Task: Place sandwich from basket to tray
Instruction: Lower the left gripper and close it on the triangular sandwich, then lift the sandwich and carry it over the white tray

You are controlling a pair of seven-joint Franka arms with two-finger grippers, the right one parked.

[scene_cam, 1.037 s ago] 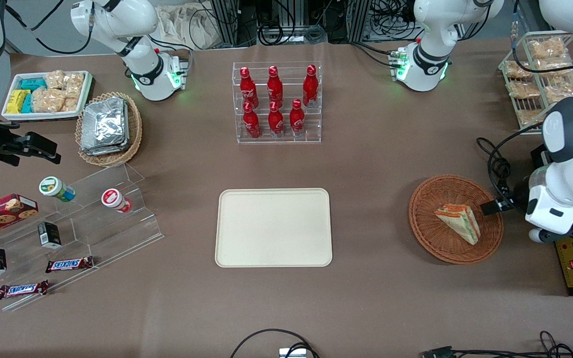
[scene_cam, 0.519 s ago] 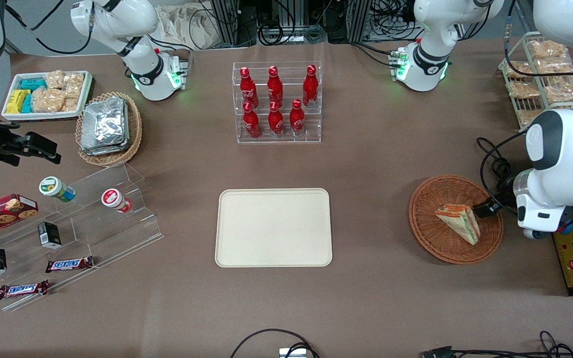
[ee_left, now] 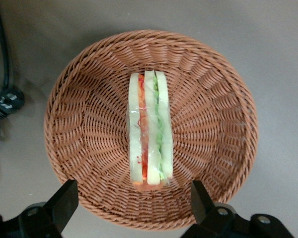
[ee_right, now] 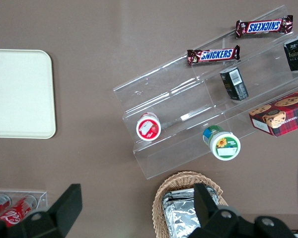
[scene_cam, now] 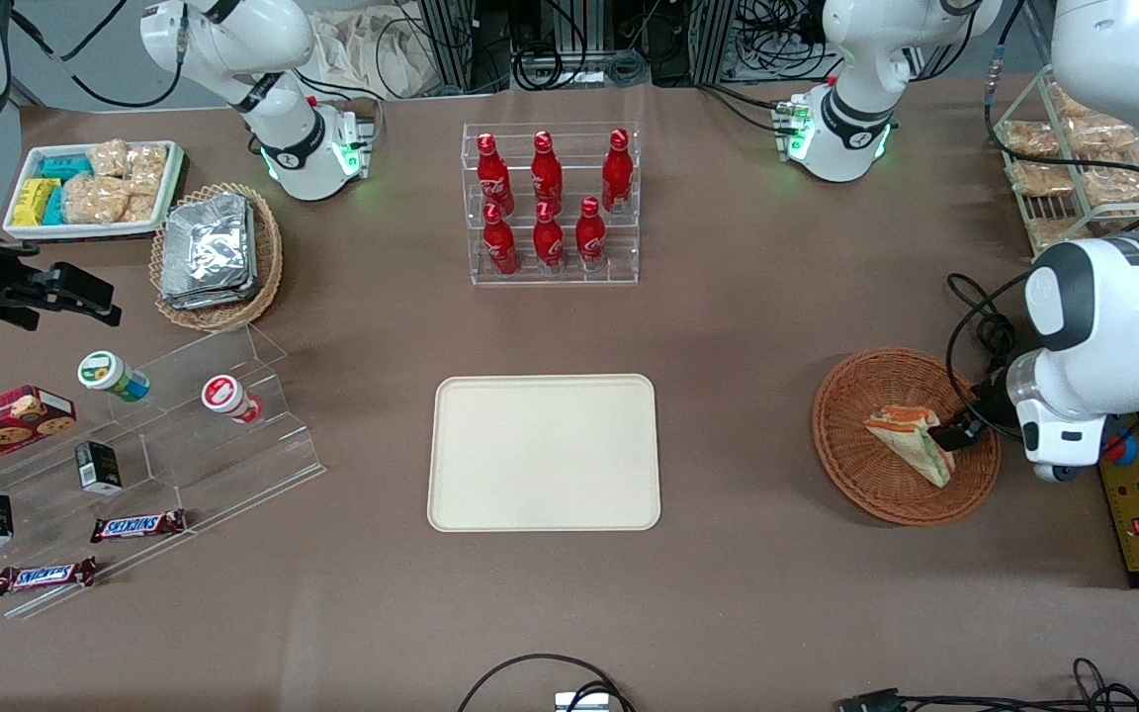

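The task is at its first step. The sandwich (ee_left: 149,131) lies in the middle of the basket (ee_left: 84,114), standing on edge with its orange-red and green filling lines showing between pale bread. The basket sits near the tabletop's edge at the working arm's end. The gripper (ee_left: 131,203) hovers over the rim of the basket, its fingers (ee_left: 64,201) spread wide, 1 on each side of the sandwich's end and touching nothing. In the front view the gripper (scene_cam: 955,433) is still well above the basket (scene_cam: 856,465), just beside the sandwich (scene_cam: 906,440).

Nothing is gripped yet, so lowering, closing, lifting, carrying and setting down are all left. The tray (scene_cam: 544,452) lies bare in the middle of the tabletop, well apart from the basket.

Readable writing is sparse. 2 chocolate bars (ee_right: 213,55) by the clear stepped stand (ee_right: 188,104) read "SNICKERS". The 6 red bottles (scene_cam: 547,203) in their clear rack carry white script, too small to read with certainty. The red biscuit box (ee_right: 280,114) and the small dark cartons (ee_right: 233,83) carry print I cannot make out.
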